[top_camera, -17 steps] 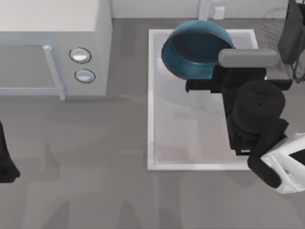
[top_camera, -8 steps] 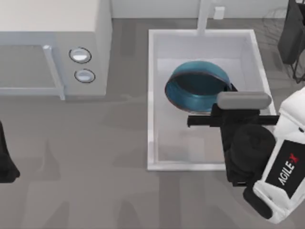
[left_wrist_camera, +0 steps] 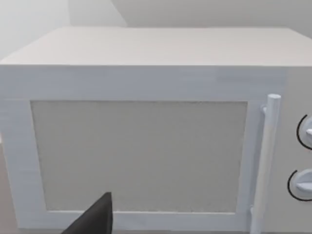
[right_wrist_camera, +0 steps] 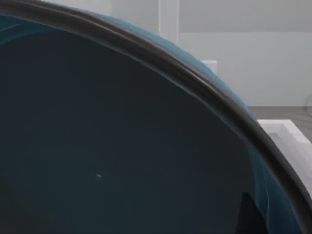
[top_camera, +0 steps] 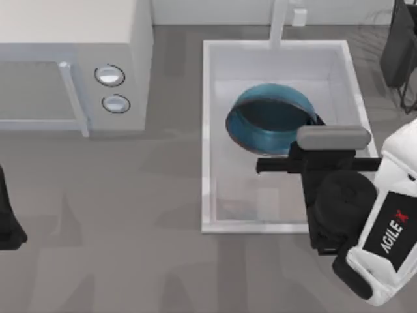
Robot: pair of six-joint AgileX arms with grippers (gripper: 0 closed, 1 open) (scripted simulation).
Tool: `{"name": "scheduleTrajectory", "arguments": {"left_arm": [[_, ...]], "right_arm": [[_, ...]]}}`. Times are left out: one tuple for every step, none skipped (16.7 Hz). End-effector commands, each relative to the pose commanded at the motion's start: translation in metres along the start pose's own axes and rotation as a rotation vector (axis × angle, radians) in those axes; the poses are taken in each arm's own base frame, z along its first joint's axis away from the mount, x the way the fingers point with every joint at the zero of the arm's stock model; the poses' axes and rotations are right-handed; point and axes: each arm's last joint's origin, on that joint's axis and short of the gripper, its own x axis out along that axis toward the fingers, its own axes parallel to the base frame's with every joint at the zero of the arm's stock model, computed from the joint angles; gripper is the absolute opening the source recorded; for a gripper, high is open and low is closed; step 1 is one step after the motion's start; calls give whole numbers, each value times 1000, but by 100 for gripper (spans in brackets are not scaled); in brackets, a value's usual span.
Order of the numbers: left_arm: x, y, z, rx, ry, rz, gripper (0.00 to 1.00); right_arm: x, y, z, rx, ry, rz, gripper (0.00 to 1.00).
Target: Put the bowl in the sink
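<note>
- The bowl [top_camera: 268,120] is round and shallow, glossy dark teal-blue outside and darker inside, with a thin reddish-brown rim. It is tilted, its open side turned towards the front edge of the worktop.
- It is inside the sink [top_camera: 208,130], in the far half of the basin, with bare pale floor between it and the sink's left wall.
- The sink is a large white rectangle with a raised rim and a flat, pale, smooth bottom; it lies right of the worktop's middle, and a white faucet post [top_camera: 279,19] rises at the middle of its far rim.
- The right gripper [top_camera: 313,124] is at the bowl's right-hand rim, over the right part of the sink. The arm's grey bar and black wrist cover the fingers from above, so I cannot tell whether the jaws are clamped on the rim or apart.
- In the right wrist view the bowl's dark, smooth inside [right_wrist_camera: 107,146] is very close, the brown rim arcing across it, with the white faucet post [right_wrist_camera: 168,19] and a corner of the sink rim [right_wrist_camera: 280,129] behind.
- The worktop [top_camera: 130,228] is matt grey with faint darker patches.
- A boxy white microwave [top_camera: 71,65] stands at the far left corner of the worktop, with a pale door panel, an upright bar handle and two round knobs [top_camera: 109,75].
- The left arm [top_camera: 8,215] is parked at the worktop's left edge; the left wrist view faces the microwave door [left_wrist_camera: 139,156], with one dark fingertip [left_wrist_camera: 95,219] in view, and I cannot tell how its jaws stand.
</note>
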Motion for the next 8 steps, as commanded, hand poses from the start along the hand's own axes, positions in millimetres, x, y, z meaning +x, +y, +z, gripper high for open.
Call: {"name": "scheduleTrajectory", "arguments": {"left_arm": [[0, 0, 0, 0, 0, 0, 100], [0, 0, 0, 0, 0, 0, 100], [0, 0, 0, 0, 0, 0, 100], [0, 0, 0, 0, 0, 0, 100], [0, 0, 0, 0, 0, 0, 100], [0, 0, 0, 0, 0, 0, 100], [0, 0, 0, 0, 0, 0, 100], [0, 0, 0, 0, 0, 0, 100]], "right_arm": [[0, 0, 0, 0, 0, 0, 38], [0, 0, 0, 0, 0, 0, 45], [0, 0, 0, 0, 0, 0, 53], [0, 0, 0, 0, 0, 0, 60], [0, 0, 0, 0, 0, 0, 68], [0, 0, 0, 0, 0, 0, 75], [0, 0, 0, 0, 0, 0, 83], [0, 0, 0, 0, 0, 0, 90]]}}
